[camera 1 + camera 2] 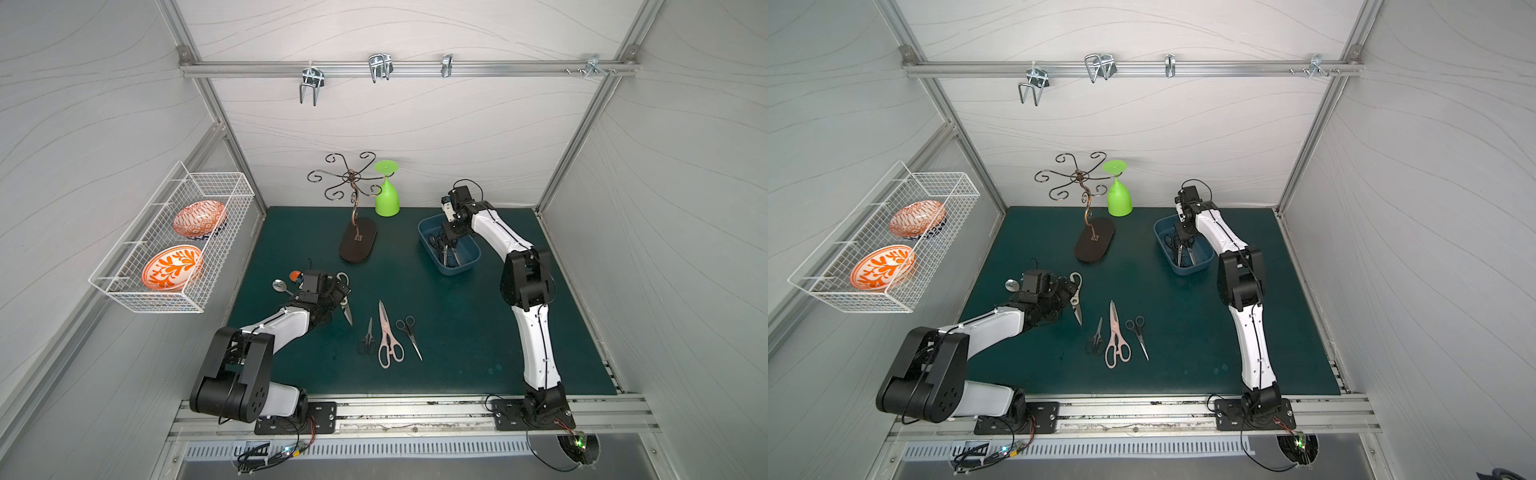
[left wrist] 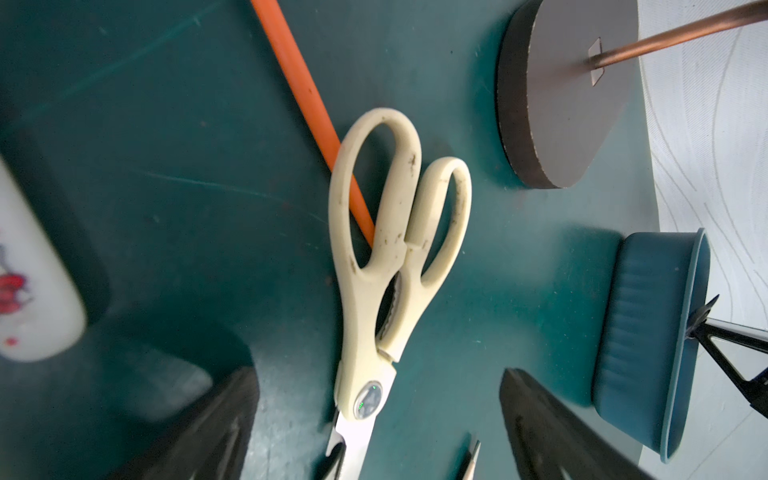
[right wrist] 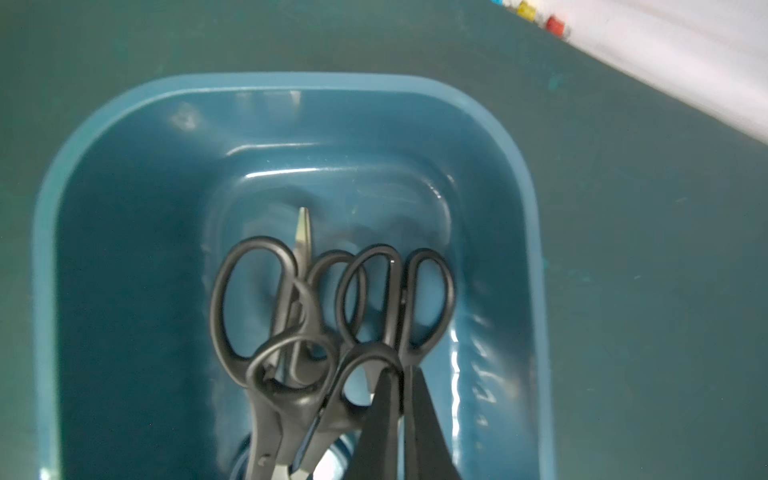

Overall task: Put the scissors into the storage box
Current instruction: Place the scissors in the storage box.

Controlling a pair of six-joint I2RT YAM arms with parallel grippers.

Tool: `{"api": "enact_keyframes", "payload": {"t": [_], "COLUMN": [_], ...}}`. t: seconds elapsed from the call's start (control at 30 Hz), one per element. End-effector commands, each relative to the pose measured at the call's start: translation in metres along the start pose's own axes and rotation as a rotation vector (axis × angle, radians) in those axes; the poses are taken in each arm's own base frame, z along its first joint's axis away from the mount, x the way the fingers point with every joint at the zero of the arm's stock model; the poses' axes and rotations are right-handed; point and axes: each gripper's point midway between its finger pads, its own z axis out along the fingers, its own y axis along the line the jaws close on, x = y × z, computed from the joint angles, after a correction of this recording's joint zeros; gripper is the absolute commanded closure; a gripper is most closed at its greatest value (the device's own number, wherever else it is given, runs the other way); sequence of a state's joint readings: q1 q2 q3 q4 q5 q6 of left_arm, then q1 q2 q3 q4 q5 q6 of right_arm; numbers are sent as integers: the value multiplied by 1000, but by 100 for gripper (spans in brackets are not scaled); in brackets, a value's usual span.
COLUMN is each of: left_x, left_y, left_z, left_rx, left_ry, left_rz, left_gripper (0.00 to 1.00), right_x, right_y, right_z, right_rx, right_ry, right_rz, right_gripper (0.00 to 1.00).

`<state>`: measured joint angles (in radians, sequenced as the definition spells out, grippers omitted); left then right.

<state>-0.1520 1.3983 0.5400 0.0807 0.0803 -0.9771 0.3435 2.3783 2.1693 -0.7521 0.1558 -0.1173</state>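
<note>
- The left gripper [image 2: 378,374] hangs released, its fingers spread wide either side of the cream-handled shears [image 2: 362,307], which lie flat at the green mat's [image 1: 457,340] 9 o'clock.
- The storage box [image 1: 467,266] sits at the mat's 1 o'clock, with several black-handled scissors [image 3: 286,399] inside.
- The right gripper [image 3: 401,374] reaches into it, jaws a sliver apart at one black loop; I cannot tell whether it grips.
- Pink-handled shears [image 1: 387,336] lie at 7 o'clock, with a small black pair [image 1: 368,341] at their 9 and a slim black pair [image 1: 409,332] at their 3.
</note>
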Motion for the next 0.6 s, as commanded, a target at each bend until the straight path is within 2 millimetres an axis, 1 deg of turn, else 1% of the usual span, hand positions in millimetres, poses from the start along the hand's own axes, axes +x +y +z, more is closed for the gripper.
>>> {"api": "enact_keyframes", "payload": {"t": [0.0, 0.03, 0.1, 0.13, 0.2, 0.23, 0.33, 0.4, 0.5, 0.57], "left_x": [-11, -11, -11, -11, -11, -11, -11, -12, -11, -9], "left_y": [-19, -19, -19, -19, -20, -21, -23, -24, -26, -29], "left_z": [-2, -2, -3, -3, -3, -4, -4, -4, -5, -7], "left_rx": [52, 51, 52, 53, 53, 56, 62, 66, 75, 87], "left_ry": [-26, -25, -26, -24, -24, -22, -20, -21, -15, -11], "left_rz": [10, 10, 10, 10, 10, 9, 8, 8, 11, 24], "left_gripper": [5, 5, 5, 5, 5, 5, 5, 5, 5, 6], "right_x": [8, 8, 7, 6, 2, -1, -8, -5, 4, 15], "right_y": [7, 7, 7, 7, 6, 5, 6, 14, 35, 56], "right_z": [12, 12, 11, 10, 4, -2, -29, -46, -78, -100], "right_rx": [-39, -40, -39, -39, -37, -33, -40, -57, -59, -69], "right_ry": [25, 27, 24, 20, 9, 3, -29, -34, -43, -52], "right_rz": [30, 35, 40, 39, 42, 46, 68, 84, 71, 45], "right_gripper": [84, 83, 73, 69, 67, 67, 67, 66, 65, 64]}}
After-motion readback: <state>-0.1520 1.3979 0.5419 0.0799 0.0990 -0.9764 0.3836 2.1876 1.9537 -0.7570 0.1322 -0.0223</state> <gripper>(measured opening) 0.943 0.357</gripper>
